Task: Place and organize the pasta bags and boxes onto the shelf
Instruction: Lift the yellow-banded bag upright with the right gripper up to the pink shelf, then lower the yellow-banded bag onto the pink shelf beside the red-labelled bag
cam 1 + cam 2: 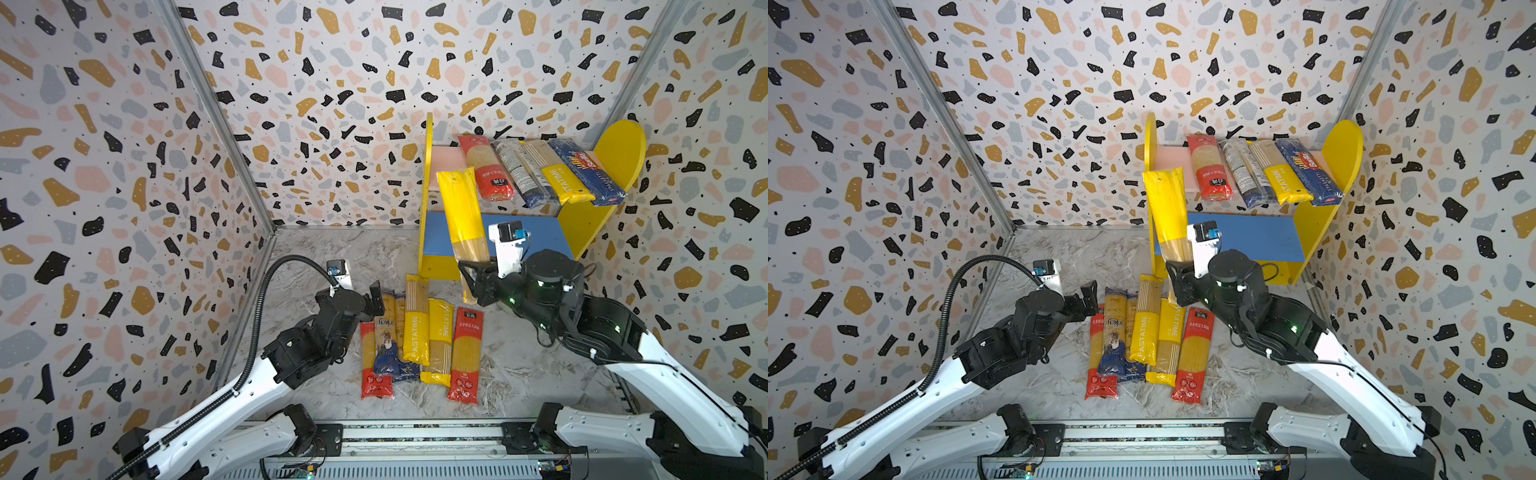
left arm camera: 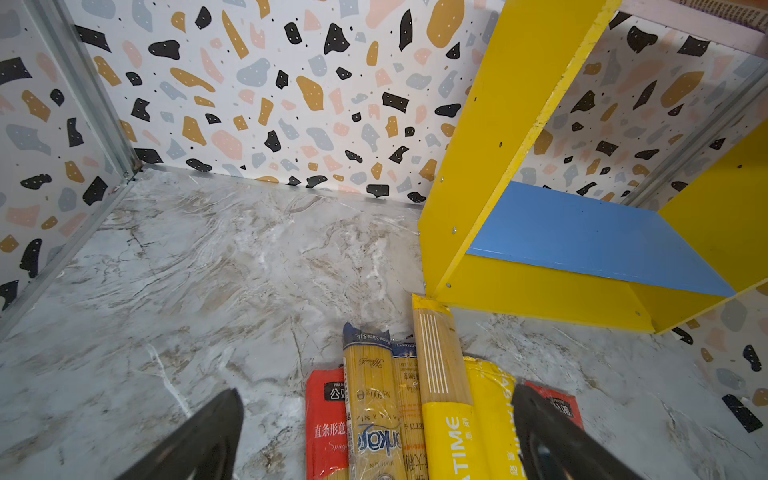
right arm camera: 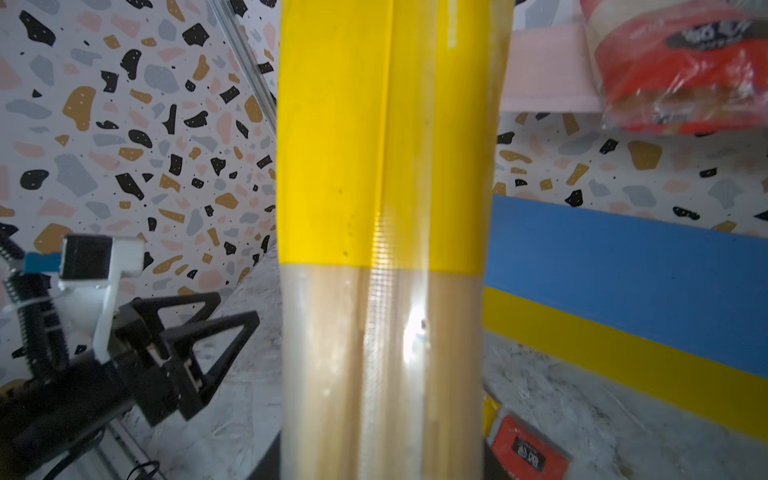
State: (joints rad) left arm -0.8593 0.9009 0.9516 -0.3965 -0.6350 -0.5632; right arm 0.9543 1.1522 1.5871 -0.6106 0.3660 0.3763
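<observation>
Fingers (image 1: 482, 272) of the right gripper (image 1: 471, 277) are clamped on the clear yellow-topped spaghetti pack (image 1: 461, 208), upright in front of the shelf (image 1: 619, 153). I'd tip it flat toward 12 o'clock onto the bare pink board (image 1: 446, 160), snug beside the red pack (image 1: 484, 170). Meanwhile the left gripper (image 1: 374, 299) hangs open over the floor pile (image 1: 415, 328).

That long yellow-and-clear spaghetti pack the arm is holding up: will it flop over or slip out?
Probably stiff: held near its lower end by the right gripper, the spaghetti pack stands nearly straight with no sag. Its glossy film glints, so it may be slippery. Gripped so low, it could pivot.
</observation>
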